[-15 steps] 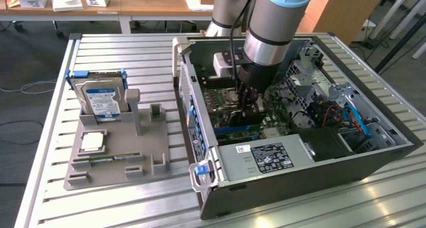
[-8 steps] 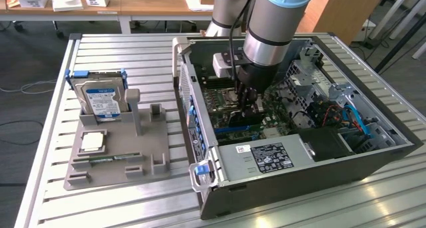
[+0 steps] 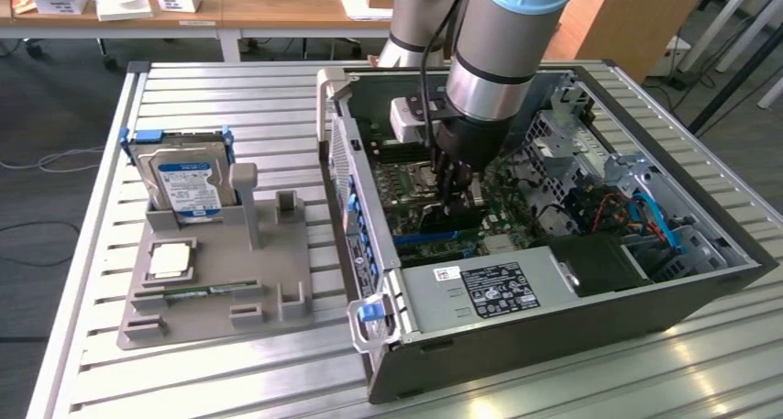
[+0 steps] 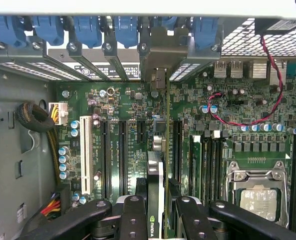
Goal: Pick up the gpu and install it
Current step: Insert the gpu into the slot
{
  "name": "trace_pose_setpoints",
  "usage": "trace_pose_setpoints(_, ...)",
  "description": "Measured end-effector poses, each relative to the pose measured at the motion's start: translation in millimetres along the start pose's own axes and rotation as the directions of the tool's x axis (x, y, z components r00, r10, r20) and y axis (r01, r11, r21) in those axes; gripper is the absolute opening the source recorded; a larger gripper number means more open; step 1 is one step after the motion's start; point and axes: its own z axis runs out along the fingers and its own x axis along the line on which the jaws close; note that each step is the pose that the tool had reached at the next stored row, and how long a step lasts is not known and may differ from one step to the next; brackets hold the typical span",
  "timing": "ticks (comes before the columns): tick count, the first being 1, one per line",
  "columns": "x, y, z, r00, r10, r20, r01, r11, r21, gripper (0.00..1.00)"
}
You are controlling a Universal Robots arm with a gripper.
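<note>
Gripper (image 3: 457,197) holding gpu (image 4: 156,176) inside the case (image 3: 575,332).
Fingers (image 4: 133,216) part-closed, card clamped edge-on between them, over motherboard (image 4: 187,107) slots.

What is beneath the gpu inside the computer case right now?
The green motherboard with its black expansion slots. The pincer grips the gpu edge-on, so the slot directly under it is covered.

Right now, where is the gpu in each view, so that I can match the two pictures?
Exterior view: the gpu is inside the open case, under the arm, between the jaws.
Wrist view: the gpu is seen edge-on between the jaws, over the long slots.
Shared landmark: the CPU socket beside it.
</note>
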Motion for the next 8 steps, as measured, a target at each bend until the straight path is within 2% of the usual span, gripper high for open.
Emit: trace_pose_setpoints(8,0.0,0.1,1.2,1.0,0.0,-0.0001,0.0,1.0,-0.0001,0.27)
